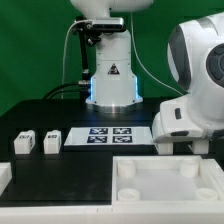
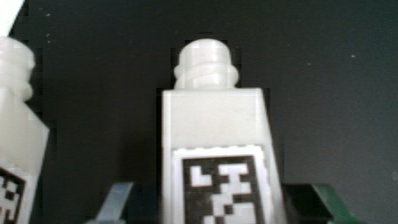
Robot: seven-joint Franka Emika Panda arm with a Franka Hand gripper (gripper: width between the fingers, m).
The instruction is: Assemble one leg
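In the wrist view a white leg [image 2: 214, 125] with a threaded tip and a black-and-white marker stands between my fingers. My gripper [image 2: 222, 206] is closed on the leg, with a finger [image 2: 121, 200] on each side of it. A second leg [image 2: 16, 110] stands beside it at the picture's edge. In the exterior view two more legs [image 1: 24, 142] [image 1: 51, 142] stand on the table at the left. My hand [image 1: 183, 125] is low at the right, and its fingers are hidden there.
The large white tray-like piece [image 1: 165, 185] with corner holes lies at the front right. The marker board [image 1: 110, 135] lies in the middle of the black table. A white part [image 1: 5, 178] shows at the front left edge. The robot base [image 1: 110, 80] stands behind.
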